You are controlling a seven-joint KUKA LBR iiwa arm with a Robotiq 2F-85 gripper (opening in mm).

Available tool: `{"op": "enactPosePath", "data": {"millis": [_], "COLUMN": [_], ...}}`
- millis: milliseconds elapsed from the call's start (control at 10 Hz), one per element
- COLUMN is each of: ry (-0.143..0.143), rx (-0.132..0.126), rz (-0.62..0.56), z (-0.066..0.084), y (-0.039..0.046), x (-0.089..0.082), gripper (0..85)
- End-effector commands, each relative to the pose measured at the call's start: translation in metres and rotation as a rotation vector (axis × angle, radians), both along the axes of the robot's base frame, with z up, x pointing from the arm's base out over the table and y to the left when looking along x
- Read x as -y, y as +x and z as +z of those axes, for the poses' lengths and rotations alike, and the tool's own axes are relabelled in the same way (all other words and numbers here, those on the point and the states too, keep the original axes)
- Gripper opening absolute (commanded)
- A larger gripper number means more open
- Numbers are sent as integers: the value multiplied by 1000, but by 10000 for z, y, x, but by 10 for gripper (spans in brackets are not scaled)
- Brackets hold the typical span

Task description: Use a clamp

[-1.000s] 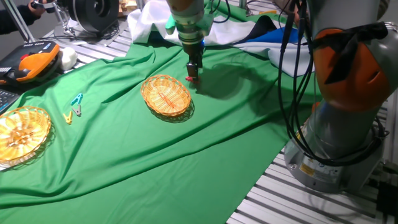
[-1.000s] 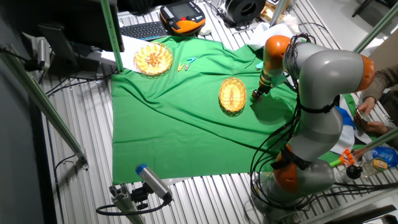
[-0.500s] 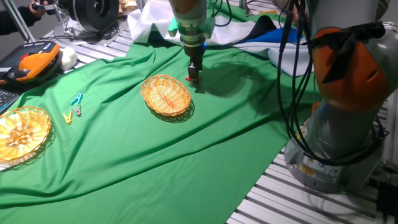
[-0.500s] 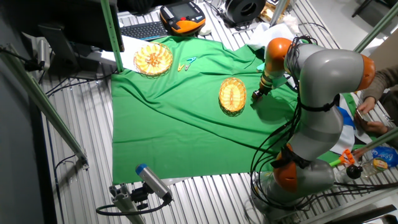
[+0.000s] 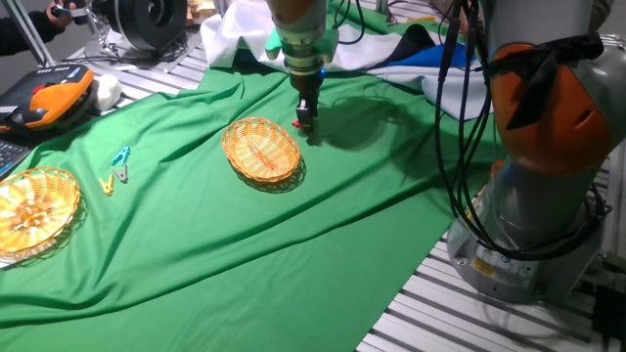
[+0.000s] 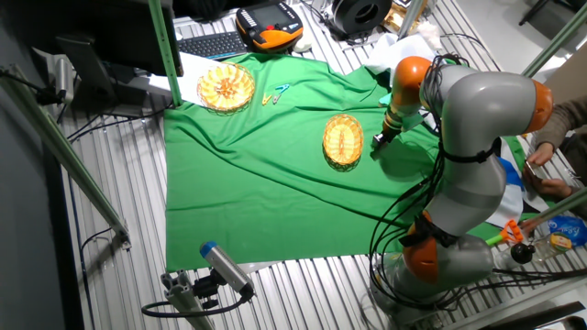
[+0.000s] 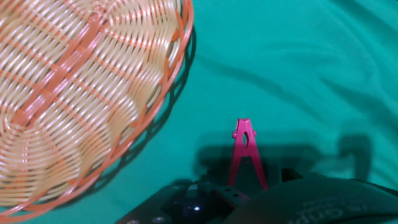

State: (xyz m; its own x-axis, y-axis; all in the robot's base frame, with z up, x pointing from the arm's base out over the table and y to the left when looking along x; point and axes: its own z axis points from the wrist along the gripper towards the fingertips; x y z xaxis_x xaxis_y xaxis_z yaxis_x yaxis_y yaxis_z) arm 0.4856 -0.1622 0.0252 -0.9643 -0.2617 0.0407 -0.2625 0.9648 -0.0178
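Pincer is closing on the red clamp, right by the green surface, long axis along the fingers, wicker basket immediately left.

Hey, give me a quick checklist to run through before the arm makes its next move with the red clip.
1. Red clip in the gripper: not yet, the fingers are still closing on its tail end.
2. Clip's jaw end free and pointing away from the hand: ok.
3. Clip lifted off the green cloth: cannot tell.
4. Nearest basket beside the clip, rim not touching it: ok.
5. Teal and yellow clips far from the gripper: ok.
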Motion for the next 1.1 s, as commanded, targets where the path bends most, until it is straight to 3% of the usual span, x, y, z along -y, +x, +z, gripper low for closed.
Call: {"op": "enactPosePath", "data": {"millis": [0, 200, 300, 900, 1000], "ry": [2, 5, 5, 16, 18], "rx": [0, 1, 4, 6, 6], "rz": [0, -3, -4, 6, 14], "z": [-8, -24, -28, -25, -24], "y": [-10, -45, -55, -54, -53], "x": [-2, -11, -19, -26, -28], "gripper": [510, 510, 340, 340, 170]}}
